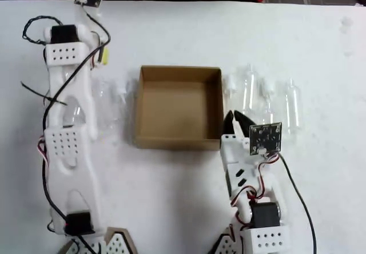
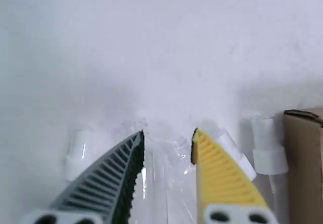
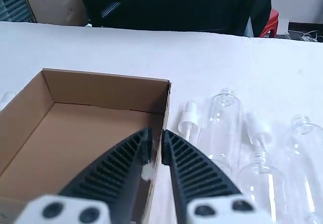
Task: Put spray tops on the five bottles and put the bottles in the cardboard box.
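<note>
Plainly, several bottles (image 3: 224, 125) beside one box (image 3: 103, 90).

Left arm (image 1: 67, 128) stretched out long and flat, left gripper (image 2: 167, 138) spread wide. Right arm (image 1: 243, 168) folded short, right gripper (image 3: 155, 133) parted by a narrow gap.

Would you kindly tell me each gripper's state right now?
Left gripper: open, straddling a clear bottle.
Right gripper: barely open, nothing held.

Office-like room — black chair (image 3: 171, 7) behind white table (image 3: 252, 47).
</note>
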